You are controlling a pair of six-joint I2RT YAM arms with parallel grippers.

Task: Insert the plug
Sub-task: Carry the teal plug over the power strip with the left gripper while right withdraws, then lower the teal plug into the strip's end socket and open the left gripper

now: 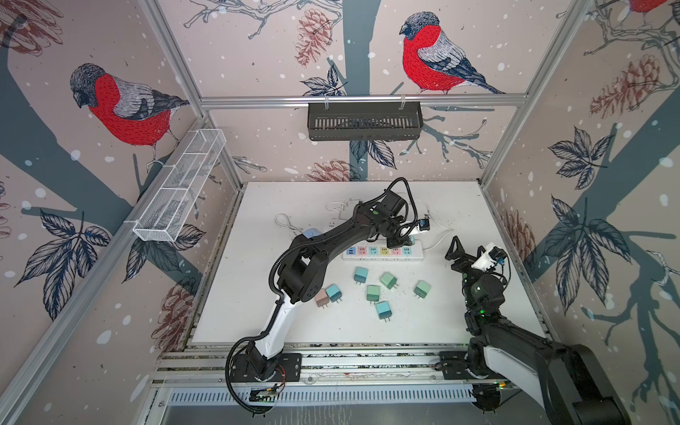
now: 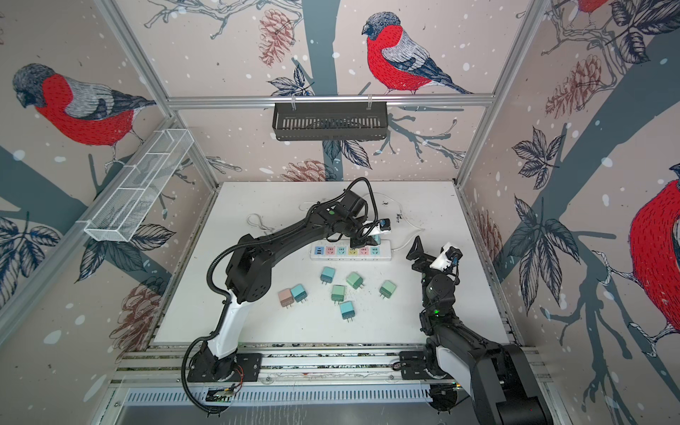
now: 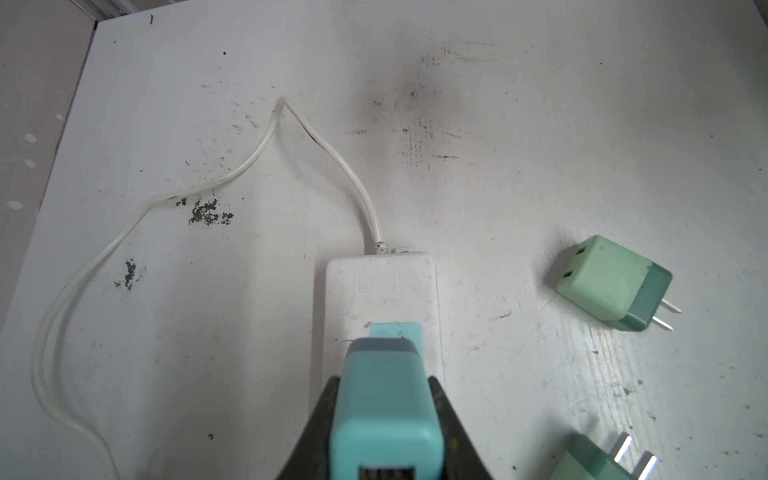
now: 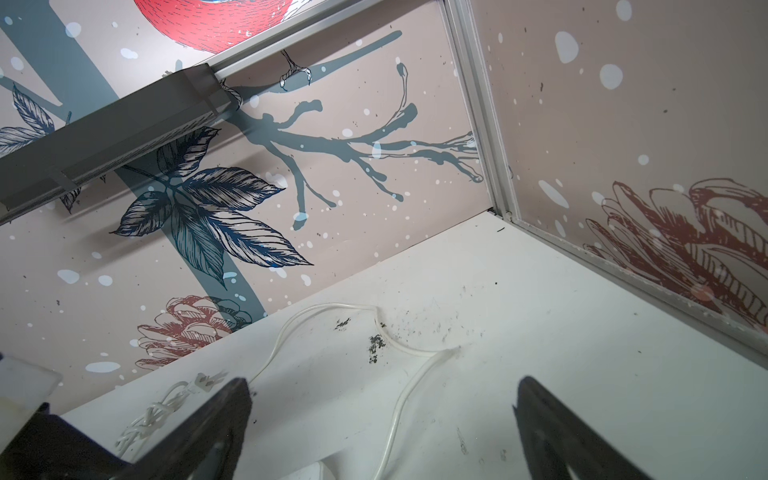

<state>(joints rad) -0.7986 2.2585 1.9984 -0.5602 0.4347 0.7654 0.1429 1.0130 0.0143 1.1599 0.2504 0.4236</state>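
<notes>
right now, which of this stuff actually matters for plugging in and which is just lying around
In the job:
teal plug, gripped in the left hand at the strip's end socket
power strip with its cord

Just lying about:
loose plugs on the table in front of the strip
wire basket and black basket on the walls
right hand, open and empty

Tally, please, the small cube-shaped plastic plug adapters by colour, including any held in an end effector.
Green cube-shaped plastic plug adapters: 3
Blue-teal adapters lying loose: 3
Blue-teal adapter held in the left end effector: 1
Pink adapter: 1
Total: 8
</notes>
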